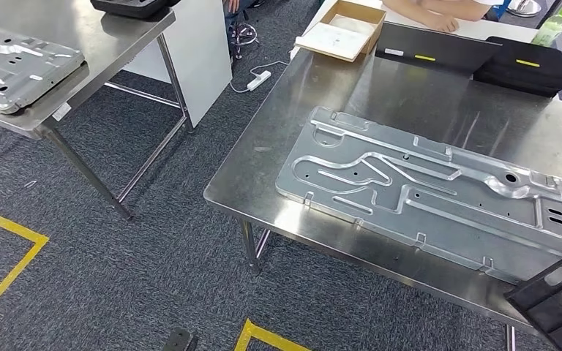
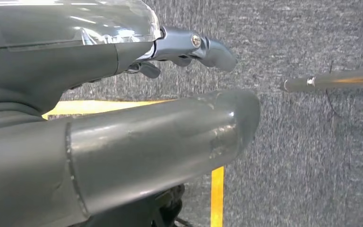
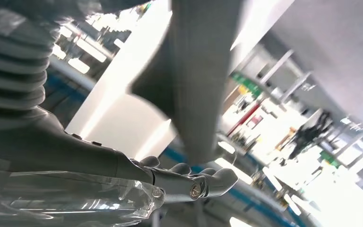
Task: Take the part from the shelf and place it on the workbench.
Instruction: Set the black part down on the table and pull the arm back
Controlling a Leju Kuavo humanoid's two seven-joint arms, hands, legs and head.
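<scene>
On the workbench [image 1: 263,157], stamped metal part [image 1: 439,194] cut off at right edge, both hands' fingers [image 2: 208,49] empty, loosely apart.

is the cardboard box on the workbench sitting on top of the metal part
No, the cardboard box sits at the far corner, apart from the metal part.

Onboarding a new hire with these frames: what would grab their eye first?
The large stamped sheet-metal part lying flat on the steel workbench near the front edge dominates the head view. A similar metal panel lies on a second table at the upper left. Yellow floor tape marks the grey carpet below.
</scene>
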